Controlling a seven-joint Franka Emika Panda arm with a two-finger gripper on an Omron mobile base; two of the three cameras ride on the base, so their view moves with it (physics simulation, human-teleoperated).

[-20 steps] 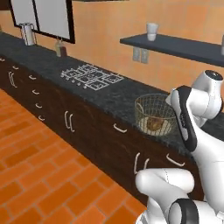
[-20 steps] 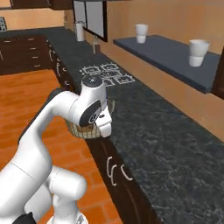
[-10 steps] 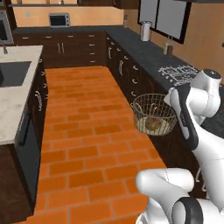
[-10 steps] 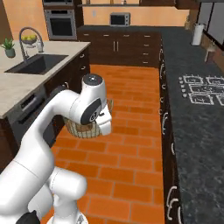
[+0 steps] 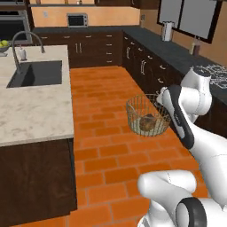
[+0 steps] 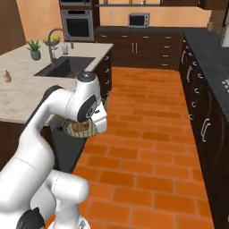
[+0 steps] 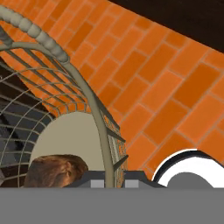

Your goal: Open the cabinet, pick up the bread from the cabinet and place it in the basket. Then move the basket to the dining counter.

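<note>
My gripper (image 7: pixel 109 177) is shut on the rim of the wire basket (image 7: pixel 65 57), which runs up between the fingertips. It holds the basket (image 5: pixel 146 116) in the air above the brick floor. The brown bread (image 5: pixel 147 123) lies on the basket's pale bottom, and in the hand view the bread (image 7: pixel 57 170) sits just left of the fingers. From the right base view the arm covers most of the basket (image 6: pixel 76 129), with the bread (image 6: pixel 81 127) visible through the mesh. The pale dining counter (image 5: pixel 35 111) stands a little to the left of the basket and is also seen as the dining counter (image 6: pixel 22 96). The cabinet is in view.
A sink (image 5: pixel 35 73) with a faucet is set into the dining counter, and a small plant (image 6: pixel 34 48) stands on it. The black counter with low drawers (image 5: pixel 177 57) runs along the right. Open brick floor (image 6: pixel 147 147) lies between them. A microwave (image 5: pixel 76 20) sits at the back.
Both base views have swung from the black counter round to the aisle and the dining counter, so the base has turned. The basket with the bread stays in my shut gripper.
</note>
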